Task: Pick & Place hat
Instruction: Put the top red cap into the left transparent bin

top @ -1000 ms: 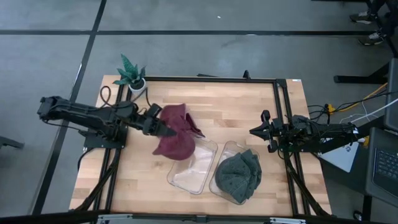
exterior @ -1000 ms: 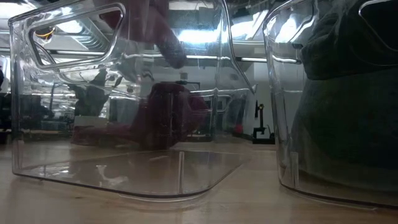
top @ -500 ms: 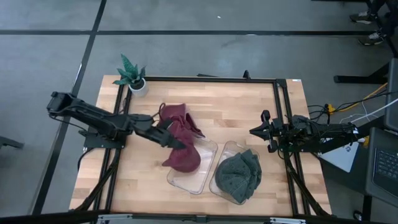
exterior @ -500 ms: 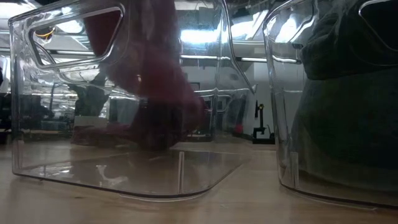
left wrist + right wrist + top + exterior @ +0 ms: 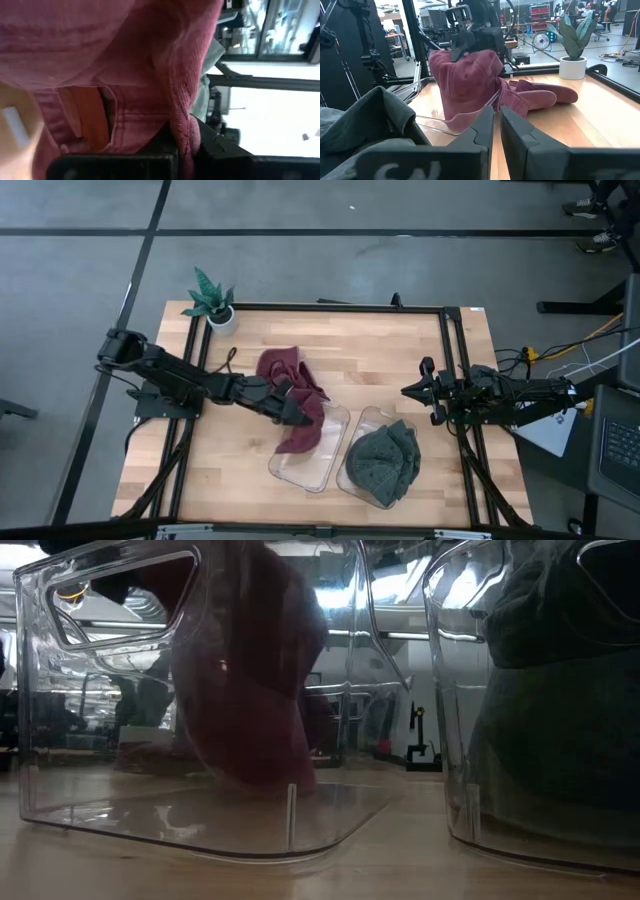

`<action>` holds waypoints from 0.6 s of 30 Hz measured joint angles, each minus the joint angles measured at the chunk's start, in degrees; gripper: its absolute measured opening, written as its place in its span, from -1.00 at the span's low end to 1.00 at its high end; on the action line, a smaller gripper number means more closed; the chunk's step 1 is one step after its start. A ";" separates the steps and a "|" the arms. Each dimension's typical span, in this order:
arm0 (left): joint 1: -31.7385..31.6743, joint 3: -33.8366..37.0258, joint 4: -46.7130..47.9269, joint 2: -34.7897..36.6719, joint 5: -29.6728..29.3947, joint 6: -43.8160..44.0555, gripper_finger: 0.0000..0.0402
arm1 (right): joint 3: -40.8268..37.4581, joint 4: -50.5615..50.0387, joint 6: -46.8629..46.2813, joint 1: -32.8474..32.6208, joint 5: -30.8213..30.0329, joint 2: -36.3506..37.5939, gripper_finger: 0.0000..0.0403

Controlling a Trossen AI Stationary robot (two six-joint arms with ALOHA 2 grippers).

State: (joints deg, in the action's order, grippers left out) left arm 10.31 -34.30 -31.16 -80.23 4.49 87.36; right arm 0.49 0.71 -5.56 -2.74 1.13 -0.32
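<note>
A maroon hat (image 5: 300, 432) hangs from my left gripper (image 5: 290, 408), which is shut on it above the far left rim of a clear bin (image 5: 300, 470). Seen through the bin's wall in the low view, the hat (image 5: 250, 690) reaches down inside the bin. In the right wrist view my left gripper (image 5: 470, 32) stands over the hat (image 5: 465, 85). A second maroon hat (image 5: 280, 368) lies flat on the table behind it. A green hat (image 5: 385, 460) fills the neighbouring clear bin. My right gripper (image 5: 497, 130) waits at the table's right edge, shut on nothing. My left gripper pinches a bunched fold of the hat's cloth (image 5: 186, 135) between its two fingers. It comes from the table's left, slanting a little downward. The hat hangs below the fingers with its lower part (image 5: 265, 770) inside the clear bin; whether it touches the floor I cannot tell.
A potted plant (image 5: 212, 302) stands at the table's far left corner. A black frame (image 5: 340, 308) runs round the wooden tabletop. The two clear bins sit side by side near the front edge. Bare wood lies at the front left (image 5: 210, 470).
My left gripper has gone toward the table's right and near edges and down, rolling as it went, still shut on the maroon hat. The hat has travelled from beside the bin to over its rim, and its lower part has sunk into the bin.
</note>
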 joint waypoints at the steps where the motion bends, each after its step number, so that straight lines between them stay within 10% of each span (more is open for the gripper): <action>1: 0.00 0.00 -2.08 -0.90 0.02 1.07 -0.95 | 0.00 0.01 0.01 -0.02 0.00 0.01 -0.83; 18: -0.58 -1.70 -4.17 -3.74 4.26 -1.44 -0.95 | 0.00 0.02 0.00 0.00 0.00 0.02 -0.83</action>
State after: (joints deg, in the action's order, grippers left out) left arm 9.73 -36.01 -35.33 -83.96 8.75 85.92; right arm 0.49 0.73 -5.56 -2.74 1.13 -0.30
